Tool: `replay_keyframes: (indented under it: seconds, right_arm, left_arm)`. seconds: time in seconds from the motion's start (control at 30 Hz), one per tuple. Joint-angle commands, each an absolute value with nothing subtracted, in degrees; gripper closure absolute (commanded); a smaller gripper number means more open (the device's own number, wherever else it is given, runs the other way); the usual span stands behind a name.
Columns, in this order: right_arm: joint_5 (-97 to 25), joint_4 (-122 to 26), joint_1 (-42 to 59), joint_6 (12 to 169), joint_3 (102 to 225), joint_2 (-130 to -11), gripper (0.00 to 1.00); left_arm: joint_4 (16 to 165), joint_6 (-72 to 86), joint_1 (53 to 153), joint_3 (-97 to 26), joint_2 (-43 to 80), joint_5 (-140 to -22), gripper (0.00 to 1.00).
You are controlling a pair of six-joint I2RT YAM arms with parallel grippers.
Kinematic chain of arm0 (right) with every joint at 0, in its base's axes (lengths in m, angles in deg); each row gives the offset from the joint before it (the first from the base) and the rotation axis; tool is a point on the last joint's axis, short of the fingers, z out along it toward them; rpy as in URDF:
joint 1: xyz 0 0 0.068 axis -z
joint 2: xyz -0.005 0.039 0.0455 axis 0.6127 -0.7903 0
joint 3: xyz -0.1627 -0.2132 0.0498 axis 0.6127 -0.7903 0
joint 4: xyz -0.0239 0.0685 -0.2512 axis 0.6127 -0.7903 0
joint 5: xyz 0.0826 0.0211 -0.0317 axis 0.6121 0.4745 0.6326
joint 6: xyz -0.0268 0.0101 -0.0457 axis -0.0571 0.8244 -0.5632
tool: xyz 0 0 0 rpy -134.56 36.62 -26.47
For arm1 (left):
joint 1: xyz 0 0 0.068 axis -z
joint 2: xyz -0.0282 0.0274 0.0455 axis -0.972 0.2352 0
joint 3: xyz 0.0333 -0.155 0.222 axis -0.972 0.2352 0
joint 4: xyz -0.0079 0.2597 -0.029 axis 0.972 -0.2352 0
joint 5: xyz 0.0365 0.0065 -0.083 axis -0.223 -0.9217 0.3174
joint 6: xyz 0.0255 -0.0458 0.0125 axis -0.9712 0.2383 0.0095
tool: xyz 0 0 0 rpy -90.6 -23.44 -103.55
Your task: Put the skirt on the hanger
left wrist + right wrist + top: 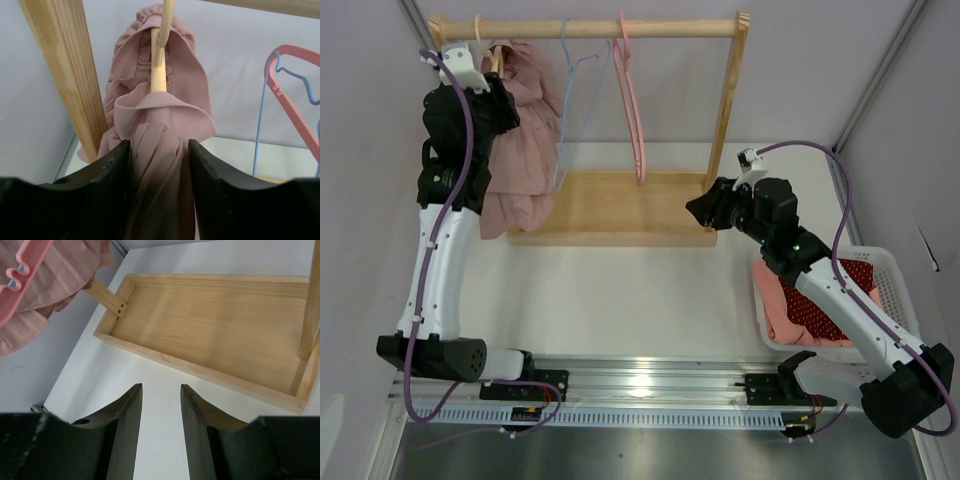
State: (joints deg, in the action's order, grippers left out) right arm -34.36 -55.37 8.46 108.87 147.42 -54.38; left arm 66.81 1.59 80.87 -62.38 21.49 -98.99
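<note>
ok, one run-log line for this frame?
stage: pink skirt on wooden hanger, not released | left gripper: opening around pink skirt | right gripper: open, empty, near rack base

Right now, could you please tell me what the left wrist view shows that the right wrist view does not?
Left wrist only: the left gripper opening around the skirt, which is bunched over a wooden hanger. Right wrist only: the right gripper, open and empty, facing the rack's wooden base. Both: the skirt's pink fabric and the pink hanger.
</note>
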Motion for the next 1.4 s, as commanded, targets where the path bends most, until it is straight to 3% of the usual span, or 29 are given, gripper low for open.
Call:
replay_keyframes:
  seconds: [0.0,0.33,0.37,0.4,0.63,0.87,1.1,1.37]
  right_arm:
    - [-35.0,-55.8,8.8,108.9,149.8,-53.5,0.58]
    - [-37.0,-59.3,8.9,109.0,151.8,-54.3,0.57]
    - [-37.3,-59.8,8.9,109.1,152.1,-54.5,0.56]
    - [-37.7,-60.5,9.0,109.1,152.7,-54.6,0.56]
    - [-45.2,-70.9,9.6,110.3,154.4,-52.8,0.55]
    - [-57.1,-85.4,10.5,115.7,154.3,-46.9,0.55]
    - [-71.1,-105.2,11.4,126.8,151.5,-43.5,0.49]
    - [-74.0,-111.4,20.3,132.1,143.8,-40.2,0.41]
  left_arm:
    - [68.0,3.0,80.4,-60.9,17.0,-97.2,0.44]
    - [62.3,3.1,80.4,-59.6,8.8,-99.0,0.26]
    - [61.9,3.1,80.4,-59.5,8.1,-99.1,0.18]
    - [60.7,3.1,80.4,-59.6,7.4,-98.9,0.16]
    - [59.7,9.8,80.4,-56.6,-0.4,-87.3,0.16]
    - [61.8,15.7,83.8,-44.2,-8.7,-76.5,0.19]
    - [64.1,18.7,101.3,-29.1,-15.7,-83.0,0.19]
    - [65.7,25.4,102.8,-16.1,-19.5,-72.6,0.20]
